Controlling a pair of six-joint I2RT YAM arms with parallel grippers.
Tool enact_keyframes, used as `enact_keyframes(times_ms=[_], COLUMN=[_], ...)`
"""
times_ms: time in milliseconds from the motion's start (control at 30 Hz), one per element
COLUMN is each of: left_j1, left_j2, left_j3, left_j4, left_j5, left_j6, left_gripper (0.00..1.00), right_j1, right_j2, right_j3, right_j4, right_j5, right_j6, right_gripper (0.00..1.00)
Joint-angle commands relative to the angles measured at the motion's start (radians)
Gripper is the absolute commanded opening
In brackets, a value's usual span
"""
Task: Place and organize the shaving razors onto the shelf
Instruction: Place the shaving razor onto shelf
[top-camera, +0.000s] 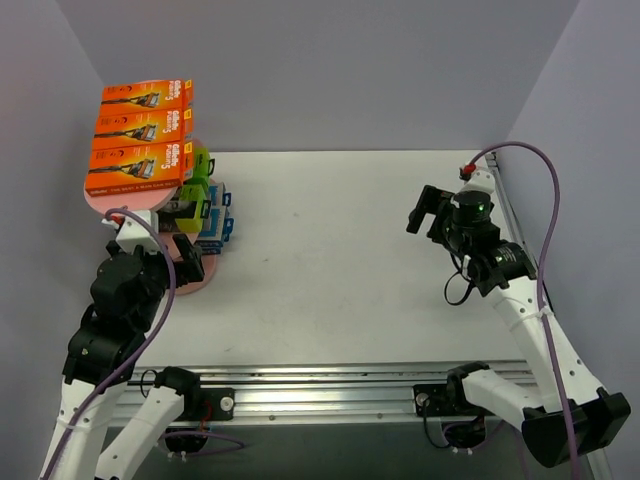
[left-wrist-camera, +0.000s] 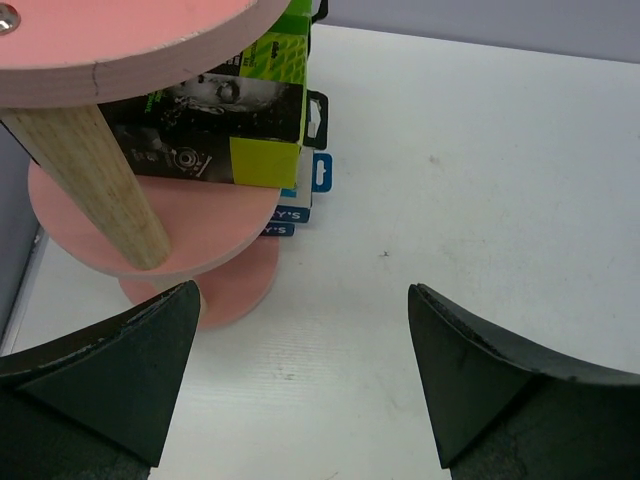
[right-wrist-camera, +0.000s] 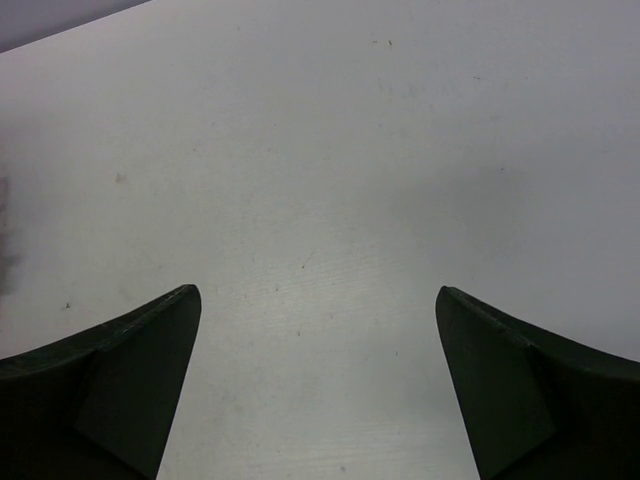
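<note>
- Left gripper (left-wrist-camera: 302, 295): jaws wide apart, nothing between them. It's raised well above the table, just beside the shelf (left-wrist-camera: 120, 40) and facing its lower boards.
- Right gripper (right-wrist-camera: 315, 295): also spread and empty, over bare table (top-camera: 340, 250), well apart from everything.
- Razors are all on the shelf as far as I can see: orange packs (top-camera: 140, 140) on the top board, black-and-lime packs (left-wrist-camera: 200, 130) on the middle board, blue packs (top-camera: 215, 222) on the lowest. I see no loose packs on the table, so I judge this near done.
- Main risk is my left arm. It sits tight against the stand, so a careless wrist swing or elbow lift could clip a board and rock the whole thing.
- The orange packs overhang the top board, so a jolt could slide them off.
- The black-and-lime pack sticks out past its board on the table side. A finger sweeping up would catch that corner.
- The blue packs' hang tabs (left-wrist-camera: 318, 172) also poke out, so same snag risk lower down.
- The left arm's cable (top-camera: 165, 290) runs near the top board and might hook it.
- From above, the arm hides the bottom board, so I can't tell whether it's touching.
</note>
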Motion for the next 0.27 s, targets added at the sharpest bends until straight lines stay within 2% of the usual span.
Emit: enact_keyframes(times_ms=[0,233], left_j1=[0.007,0.007], left_j2=[-0.012,-0.009], left_j3=[0.006,-0.001], left_j4=[0.079,0.082], left_j5=[0.027,0.031], left_j6=[0.011,0.011], left_gripper=[0.94,0.94], right_j1=[0.003,0.009], right_j2=[-0.02,-0.017], right_j3=[-0.024,-0.073], right_j4=[0.024,0.054], right_j5=[0.023,-0.028], right_j6=[-0.006,-0.023], right_gripper=[1.0,1.0])
